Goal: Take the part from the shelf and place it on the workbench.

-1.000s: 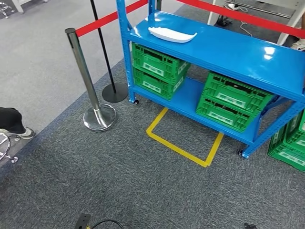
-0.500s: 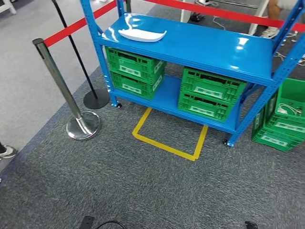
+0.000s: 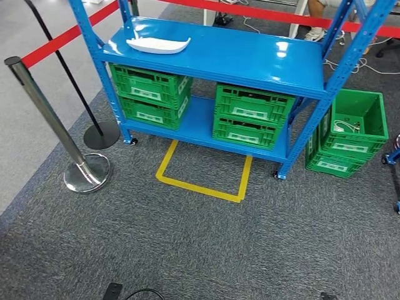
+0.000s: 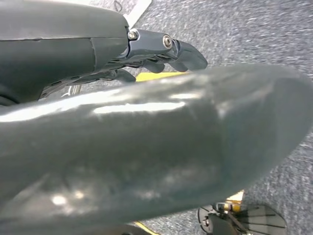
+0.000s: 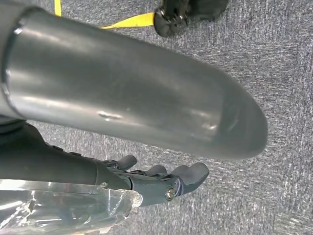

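A white part [image 3: 158, 44] lies on the top board of a blue shelf [image 3: 235, 59], near its left end, above stacked green crates [image 3: 150, 94]. A yellow floor marking [image 3: 202, 172] sits on the grey carpet before the shelf. The left hand [image 4: 162, 51] and right hand [image 5: 166, 181] hang over carpet, fingers loosely extended, holding nothing.

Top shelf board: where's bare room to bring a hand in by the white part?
On the blue top shelf, everything right of the white part is bare, out to the right upright. The part lies near the left upright. The lower shelf is crowded with green crates.
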Controlling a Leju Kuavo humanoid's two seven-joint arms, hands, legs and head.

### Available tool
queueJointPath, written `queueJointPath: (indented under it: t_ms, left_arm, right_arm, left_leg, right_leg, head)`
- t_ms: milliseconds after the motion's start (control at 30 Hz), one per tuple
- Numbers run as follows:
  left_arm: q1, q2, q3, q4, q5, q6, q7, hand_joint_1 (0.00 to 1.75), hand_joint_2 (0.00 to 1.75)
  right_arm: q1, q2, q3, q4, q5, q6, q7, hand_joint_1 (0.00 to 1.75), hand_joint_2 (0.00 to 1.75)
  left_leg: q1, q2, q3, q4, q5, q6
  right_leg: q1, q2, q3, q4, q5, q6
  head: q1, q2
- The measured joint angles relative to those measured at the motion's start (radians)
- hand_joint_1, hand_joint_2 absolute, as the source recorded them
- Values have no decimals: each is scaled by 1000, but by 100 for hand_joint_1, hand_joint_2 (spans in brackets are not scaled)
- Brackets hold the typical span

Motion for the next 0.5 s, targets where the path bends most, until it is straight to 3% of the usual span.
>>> queueJointPath:
  t_ms: [67,133,367,400,500]
  left_arm:
    - [0,0,0,0,0,1,0,0,0]
    - [-1,0,0,0,0,1,0,0,0]
    - [-2,-1,0,0,0,1,0,0,0]
    - [-3,-1,0,0,0,-1,3,0,0]
    - [-5,1,0,0,-2,-10,23,0,0]
  right_arm:
    - [-3,0,0,0,0,0,-1,0,0]
    - [-3,0,0,0,0,0,-2,0,0]
    - [-1,0,0,0,0,0,-2,0,0]
    - [-2,0,0,0,0,1,-3,0,0]
    - [-5,1,0,0,1,3,-4,0,0]
  left_leg:
    - [-5,13,4,2,-3,-10]
    - [-5,22,4,1,-2,-17]
    - [-4,29,7,-1,-3,-24]
    - [-2,13,-7,31,-25,-30]
    - [1,-42,-112,247,-122,-45]
  right_leg:
    - [6,-16,40,-70,15,-10]
    - [9,-4,37,-69,15,-17]
    - [9,6,35,-71,17,-24]
    - [6,14,35,-73,20,-30]
    - [-1,52,32,-77,27,-46]
  head:
    - [-2,0]
    - [-3,0]
    - [-2,0]
    - [-3,0]
    - [-8,0]
